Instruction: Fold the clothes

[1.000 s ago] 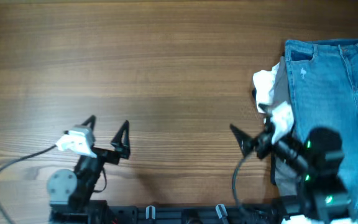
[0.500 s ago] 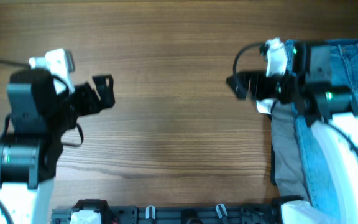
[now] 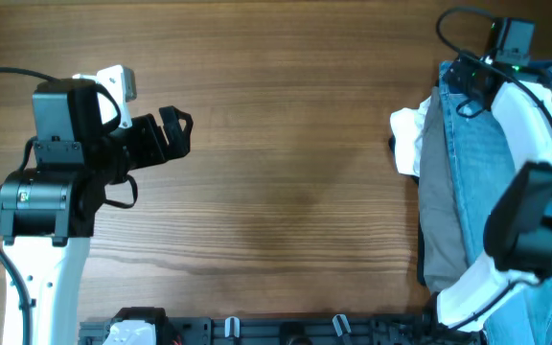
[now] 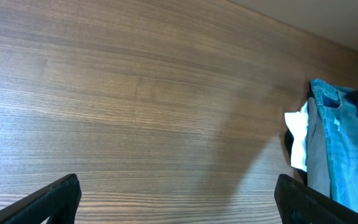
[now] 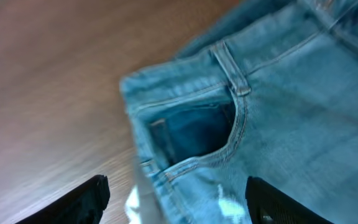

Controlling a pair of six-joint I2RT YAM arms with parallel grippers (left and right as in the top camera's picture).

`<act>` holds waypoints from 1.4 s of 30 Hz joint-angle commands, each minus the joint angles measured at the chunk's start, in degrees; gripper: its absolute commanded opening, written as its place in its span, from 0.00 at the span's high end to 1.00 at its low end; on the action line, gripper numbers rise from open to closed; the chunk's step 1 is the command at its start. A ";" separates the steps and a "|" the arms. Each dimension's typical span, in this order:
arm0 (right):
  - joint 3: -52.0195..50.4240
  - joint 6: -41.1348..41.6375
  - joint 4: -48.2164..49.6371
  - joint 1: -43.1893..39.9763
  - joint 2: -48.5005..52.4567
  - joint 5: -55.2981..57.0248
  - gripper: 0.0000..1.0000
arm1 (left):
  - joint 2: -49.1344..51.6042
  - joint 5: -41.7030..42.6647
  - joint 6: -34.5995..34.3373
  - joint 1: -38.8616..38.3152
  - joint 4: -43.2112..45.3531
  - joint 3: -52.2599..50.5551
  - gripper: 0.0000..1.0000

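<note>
Overhead, the brown wood-grain surface carries a layered pile of clothes at 3 o'clock. On top lie the long light-blue denim jeans, coarse in weave, with seams stitched in paler thread. Under them the grey trousers show as a smooth flat strip along the pile's 9 o'clock edge, and a crumpled white garment bulges out beside that strip. The right tool hangs over the jeans' waistband at about 2 o'clock, its two dark fingers spread apart and gripping nothing. Its wrist view, somewhat blurred, shows a curved pocket opening and a narrow belt loop on the denim beneath the fingers. The left tool sits at 9 o'clock over bare wood, well apart from the pile, its black angular fingers released wide.
</note>
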 commanded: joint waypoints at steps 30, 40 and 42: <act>8.68 -9.46 -2.71 -3.78 -13.38 1.60 0.95 | 0.24 1.36 -0.09 0.07 0.00 1.27 0.00; 8.66 -12.13 0.68 32.26 -28.57 -24.76 0.95 | -6.97 -3.13 6.01 5.62 0.15 13.99 0.00; 8.66 -12.04 0.37 44.94 -25.97 -24.52 0.95 | -9.09 -6.99 8.09 6.58 0.17 17.03 0.00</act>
